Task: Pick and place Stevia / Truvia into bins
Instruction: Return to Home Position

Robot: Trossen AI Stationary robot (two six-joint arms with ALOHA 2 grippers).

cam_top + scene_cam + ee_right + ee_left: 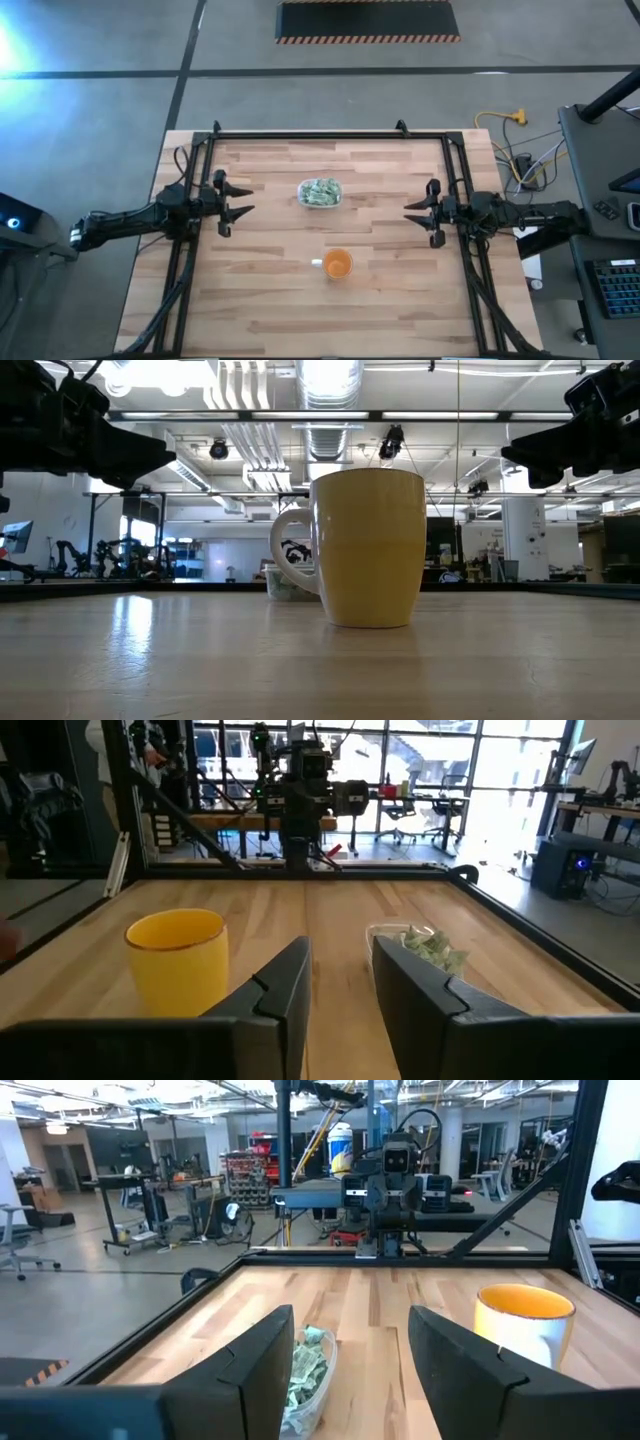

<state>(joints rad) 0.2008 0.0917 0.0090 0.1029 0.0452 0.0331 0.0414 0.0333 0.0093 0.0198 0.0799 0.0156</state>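
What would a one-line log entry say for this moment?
Stevia sachets: piled in clear tub | left gripper: open, empty, left side | right gripper: open, empty, right side | orange cup: apart from tub

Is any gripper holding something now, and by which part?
Nothing is held. The left gripper and the right gripper are both open and empty.

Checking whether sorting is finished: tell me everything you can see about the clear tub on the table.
The clear tub is small, colourless plastic, rounded-rectangular with a whitish rim. It stands upright on the wooden table, near its middle, apart from the orange cup. Pale green and white sachets fill it to about the rim. Nothing else touches it.
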